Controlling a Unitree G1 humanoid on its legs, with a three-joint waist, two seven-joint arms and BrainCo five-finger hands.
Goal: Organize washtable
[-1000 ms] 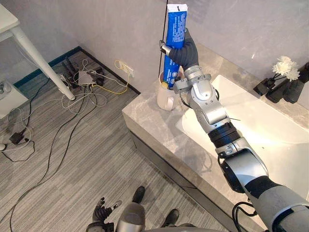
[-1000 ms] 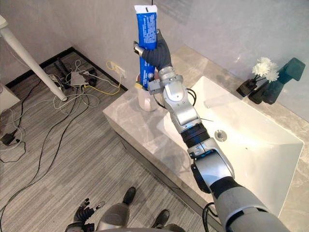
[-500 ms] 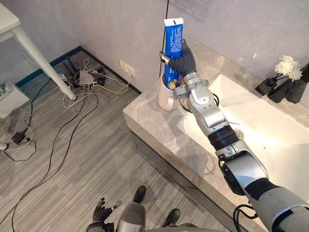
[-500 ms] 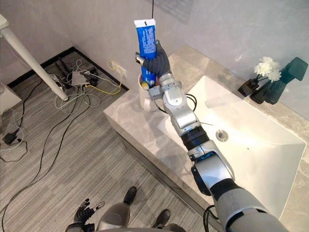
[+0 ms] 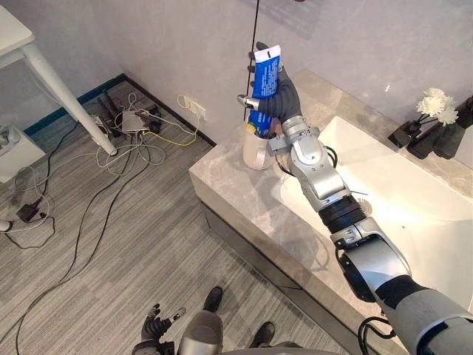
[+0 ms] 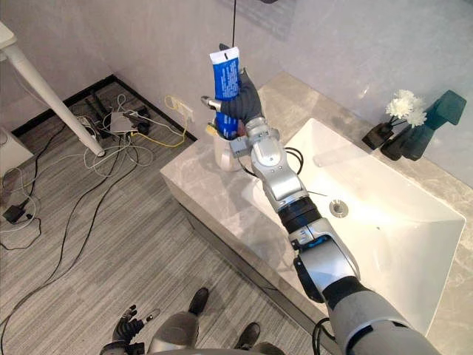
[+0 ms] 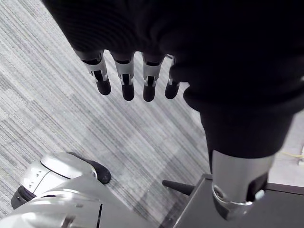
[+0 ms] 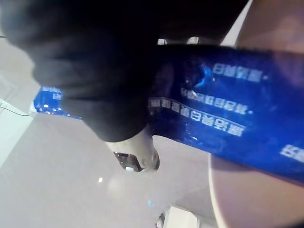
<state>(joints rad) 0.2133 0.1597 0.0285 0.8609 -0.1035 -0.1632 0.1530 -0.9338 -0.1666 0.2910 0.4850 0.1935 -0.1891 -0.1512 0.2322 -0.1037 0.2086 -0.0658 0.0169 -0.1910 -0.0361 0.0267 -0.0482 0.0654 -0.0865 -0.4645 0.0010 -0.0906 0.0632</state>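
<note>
A blue toothpaste tube (image 5: 264,70) stands upright with its lower end inside a white cup (image 5: 255,151) at the left end of the grey stone washtable (image 5: 236,196). My right hand (image 5: 285,90) is behind the tube, palm against it. Its fingers (image 5: 242,98) stick out straight past the tube's edge, so the hand is open. In the right wrist view the tube (image 8: 228,128) runs across close by, with the thumb (image 8: 135,154) beside it. My left hand (image 7: 124,78) hangs open over the carpet, holding nothing.
A white sink basin (image 5: 414,196) fills the washtable to the right of the cup. White flowers (image 5: 437,103) and dark items stand at the back right. Loose cables (image 5: 126,133) and a white table leg (image 5: 59,89) are on the floor to the left.
The right hand has lowered the tube deeper into the cup. Its fingers, curled round the tube before, have straightened off it.
</note>
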